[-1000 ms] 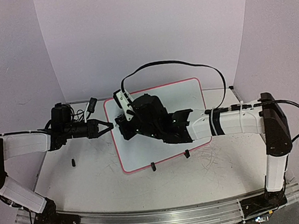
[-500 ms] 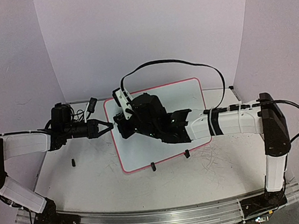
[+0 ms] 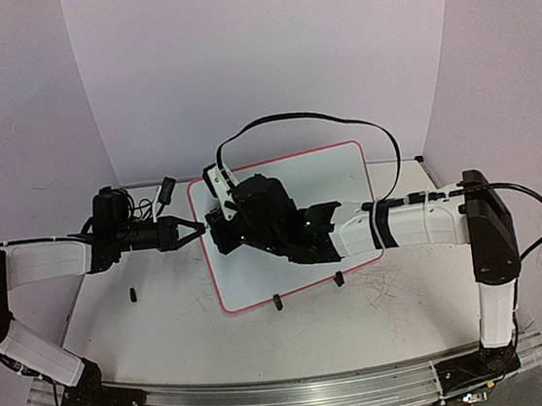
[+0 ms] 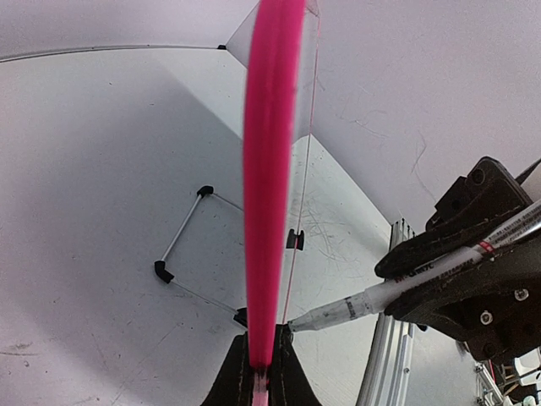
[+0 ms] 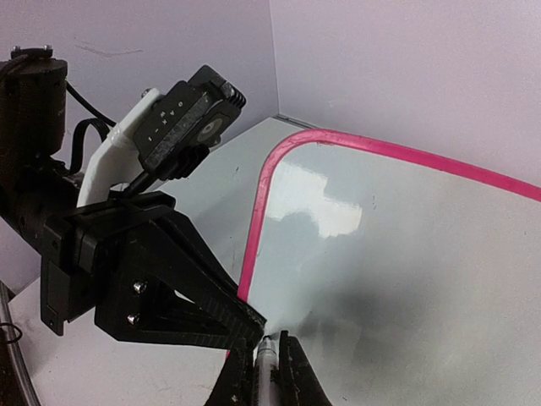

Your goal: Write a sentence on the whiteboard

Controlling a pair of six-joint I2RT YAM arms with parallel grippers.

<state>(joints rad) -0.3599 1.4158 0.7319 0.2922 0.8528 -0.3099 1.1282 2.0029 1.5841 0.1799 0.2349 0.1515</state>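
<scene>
Currently clamping whiteboard [image 3: 337, 181] edge with left gripper [image 3: 194, 228], pinching marker [image 4: 372, 298] in right gripper [image 5: 267, 370]; may skew it if pressing hard.

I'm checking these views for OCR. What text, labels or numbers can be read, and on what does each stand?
Nothing reads clearly.
Marker: dark print on the barrel, too blurred to read.
Camera on the left wrist: pale lettering on its side, too small to read.
Whiteboard: no writing on the part in view.
</scene>
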